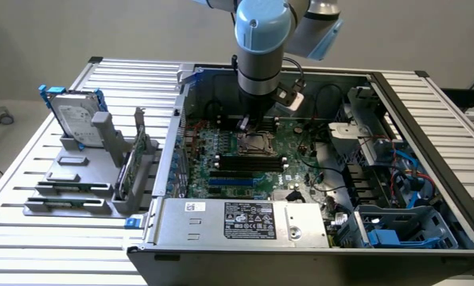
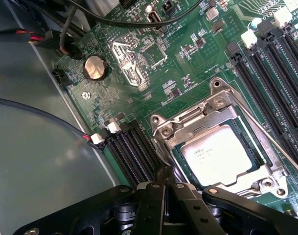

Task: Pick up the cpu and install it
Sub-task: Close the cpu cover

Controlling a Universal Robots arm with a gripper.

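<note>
I see the cpu (image 2: 218,154) sitting in the socket (image 2: 187,121) on the motherboard (image 2: 197,68); gripper (image 2: 167,172) jaws pressed together, gripping nothing, just beside it.

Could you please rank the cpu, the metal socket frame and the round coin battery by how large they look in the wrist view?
1. socket frame, which surrounds the cpu
2. cpu, lying inside that frame
3. coin battery, clearly the smallest
</note>
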